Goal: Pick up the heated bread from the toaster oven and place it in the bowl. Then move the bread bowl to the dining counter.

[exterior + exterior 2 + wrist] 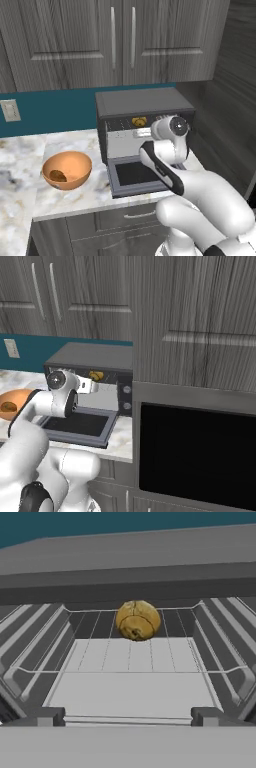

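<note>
The toaster oven stands on the marble worktop with its glass door dropped flat. Inside, the golden bread roll rests at the back of the wire rack. My gripper hovers at the oven mouth above the door, pointing at the roll, open and holding nothing, still short of the bread. The orange-tan bowl sits left of the oven with a darker brown lump inside.
Upper cabinets hang close over the oven. A tall grey panel walls in its right side, with a black built-in oven beyond. A wall socket is on the teal backsplash. The worktop's front edge lies just before bowl and door.
</note>
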Tool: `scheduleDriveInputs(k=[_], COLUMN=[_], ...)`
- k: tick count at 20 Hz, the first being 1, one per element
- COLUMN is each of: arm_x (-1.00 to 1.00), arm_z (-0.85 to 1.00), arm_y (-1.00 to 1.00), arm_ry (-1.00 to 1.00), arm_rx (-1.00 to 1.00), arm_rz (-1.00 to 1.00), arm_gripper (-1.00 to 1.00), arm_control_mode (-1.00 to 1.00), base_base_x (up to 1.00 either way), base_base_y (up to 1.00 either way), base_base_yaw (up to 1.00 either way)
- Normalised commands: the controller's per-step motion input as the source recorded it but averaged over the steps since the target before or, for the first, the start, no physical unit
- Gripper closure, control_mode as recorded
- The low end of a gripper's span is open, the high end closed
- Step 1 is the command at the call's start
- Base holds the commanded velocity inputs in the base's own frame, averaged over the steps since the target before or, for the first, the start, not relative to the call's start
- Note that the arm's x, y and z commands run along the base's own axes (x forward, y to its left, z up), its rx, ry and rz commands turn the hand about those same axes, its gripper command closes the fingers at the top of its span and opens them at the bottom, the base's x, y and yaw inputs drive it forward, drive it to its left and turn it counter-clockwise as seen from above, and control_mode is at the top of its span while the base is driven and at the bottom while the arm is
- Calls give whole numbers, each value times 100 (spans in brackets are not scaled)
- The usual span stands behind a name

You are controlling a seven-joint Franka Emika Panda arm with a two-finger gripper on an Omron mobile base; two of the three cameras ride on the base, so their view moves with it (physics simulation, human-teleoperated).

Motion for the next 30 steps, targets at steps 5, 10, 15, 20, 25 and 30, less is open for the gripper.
scheduleDriveInputs(k=[5, 10, 15, 20, 25, 30], arm_x=[26, 25, 28, 26, 27, 26], arm_z=[-11, -14, -19, -19, -13, -17], arm_y=[12, 14, 14, 9, 4, 1], arm_ry=[0, 0, 0, 0, 0, 0], arm_rx=[0, -1, -2, 0, 0, 0], arm_rz=[0, 0, 0, 0, 0, 0], arm_gripper=[-100, -100, -100, -100, -100, -100], arm_control_mode=[-100, -100, -100, -100, -100, -100], base_base_x=[0, 0, 0, 0, 0, 0], base_base_y=[0, 0, 0, 0, 0, 0], base_base_yaw=[0, 0, 0, 0, 0, 0])
